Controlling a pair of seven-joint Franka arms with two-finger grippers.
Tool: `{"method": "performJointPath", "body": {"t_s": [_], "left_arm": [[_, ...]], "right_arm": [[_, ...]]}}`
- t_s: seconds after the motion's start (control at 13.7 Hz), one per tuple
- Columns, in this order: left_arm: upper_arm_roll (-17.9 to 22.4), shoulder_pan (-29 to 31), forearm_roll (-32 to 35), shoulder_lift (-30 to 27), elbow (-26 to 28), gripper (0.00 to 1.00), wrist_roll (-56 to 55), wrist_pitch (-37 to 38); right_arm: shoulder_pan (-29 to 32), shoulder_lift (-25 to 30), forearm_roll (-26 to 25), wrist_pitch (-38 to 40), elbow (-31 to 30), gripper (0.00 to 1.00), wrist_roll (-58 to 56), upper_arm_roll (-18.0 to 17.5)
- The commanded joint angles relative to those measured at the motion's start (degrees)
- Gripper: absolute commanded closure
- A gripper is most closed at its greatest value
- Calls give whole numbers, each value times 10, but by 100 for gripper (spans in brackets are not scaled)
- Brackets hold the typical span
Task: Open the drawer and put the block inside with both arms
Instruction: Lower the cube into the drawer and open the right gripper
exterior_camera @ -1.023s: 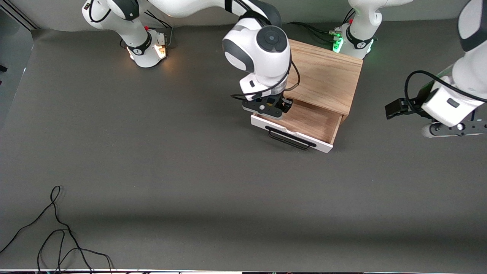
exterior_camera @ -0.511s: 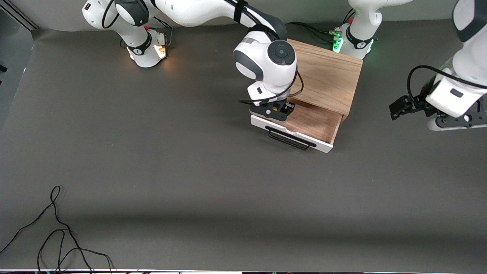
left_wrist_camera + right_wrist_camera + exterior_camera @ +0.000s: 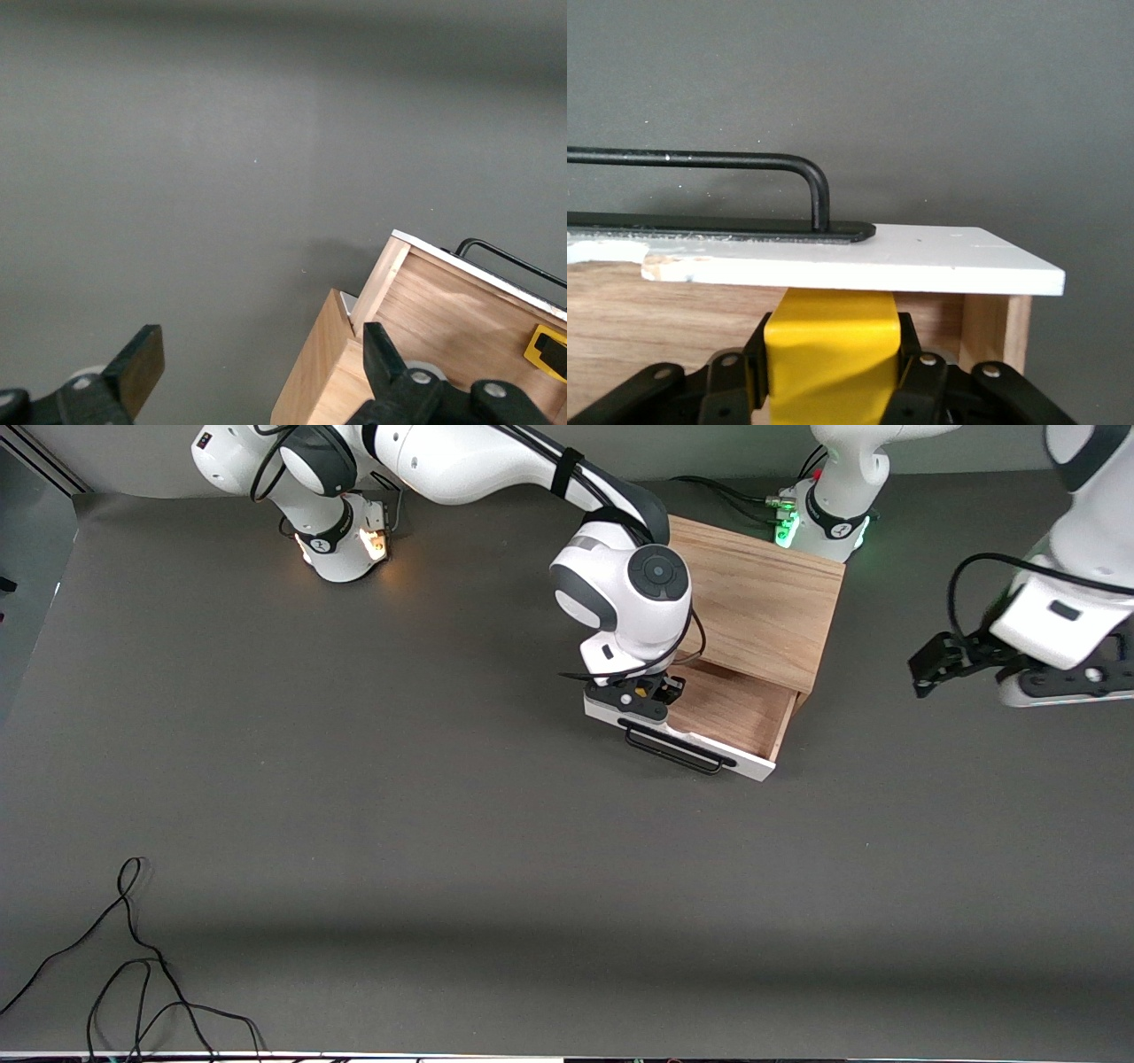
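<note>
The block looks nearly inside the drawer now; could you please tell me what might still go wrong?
The right pincer holds the block close against the drawer front's inner face, in the corner toward the right arm's end; lowering could catch the chipped white panel. Released there, the block might land tilted against the wall. The left pincer hangs open, waiting near the cabinet.

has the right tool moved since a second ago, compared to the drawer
Yes. The right tool, shut on the block, has come down toward the cabinet and into the open drawer, just inside its white front panel.
</note>
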State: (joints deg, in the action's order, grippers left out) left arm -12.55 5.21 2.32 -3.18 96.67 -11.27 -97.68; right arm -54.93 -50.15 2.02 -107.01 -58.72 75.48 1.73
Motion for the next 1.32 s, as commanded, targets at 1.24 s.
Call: {"method": "performJointPath", "body": {"t_s": [1.24], "left_arm": [[43,-1,-2,8,-27,0,145,18]], "right_arm": [[108,253,-2,278,-12,0,-182,27]]}}
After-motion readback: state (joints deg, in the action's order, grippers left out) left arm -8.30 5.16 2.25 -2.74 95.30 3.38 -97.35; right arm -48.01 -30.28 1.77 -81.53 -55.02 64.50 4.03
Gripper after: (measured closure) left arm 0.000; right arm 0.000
